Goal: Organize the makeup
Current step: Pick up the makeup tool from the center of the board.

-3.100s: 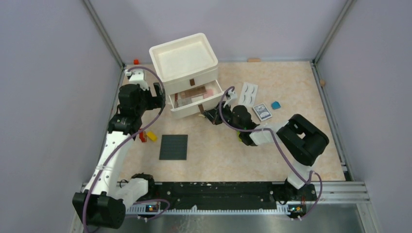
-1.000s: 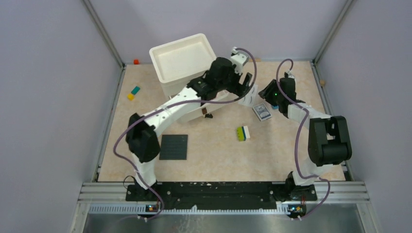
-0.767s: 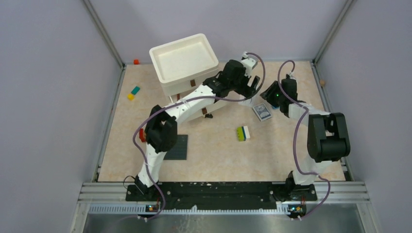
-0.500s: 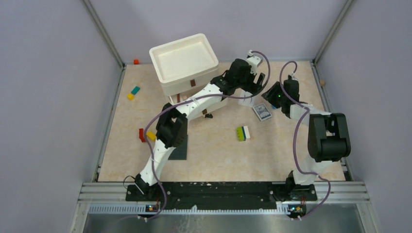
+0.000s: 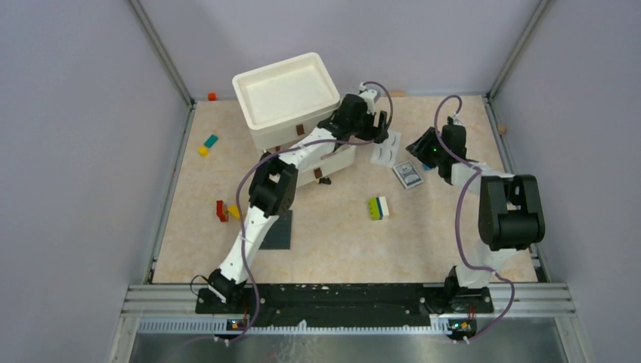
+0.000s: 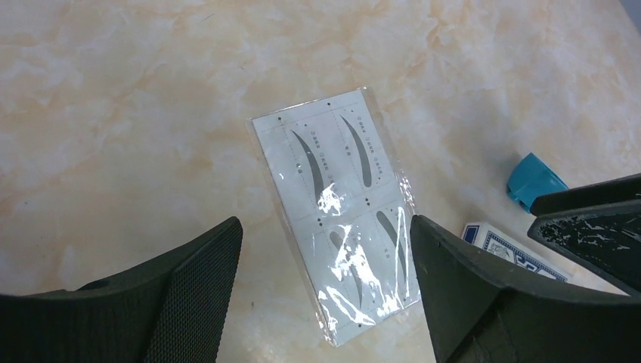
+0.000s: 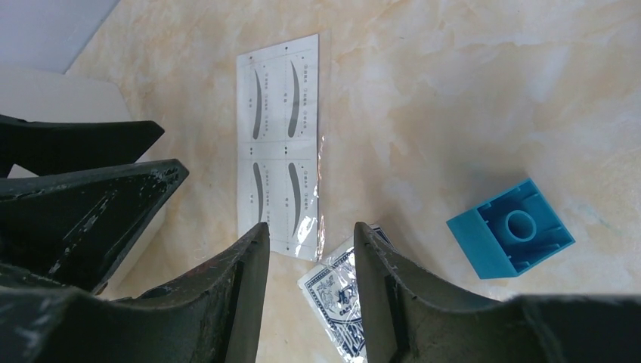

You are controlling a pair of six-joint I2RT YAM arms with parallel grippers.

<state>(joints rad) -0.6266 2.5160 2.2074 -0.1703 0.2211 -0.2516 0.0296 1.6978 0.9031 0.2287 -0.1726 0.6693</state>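
the white false-eyelash card lies flat on the surface at 3 o'clock of the drawer unit. in its glossy sleeve it looks light, thin, bendy and slippery, probably best pinched across its narrow width. the left jaws hang wide open over it, wrist at 11 o'clock; the right jaws, narrowly parted, point down from 3 o'clock, near the blue brick.

We can read no words or numbers anywhere; the white false-eyelash card carries tiny grey print beside each curved shape, too small for us to make out; the blue patterned pack beside it shows only ornament.
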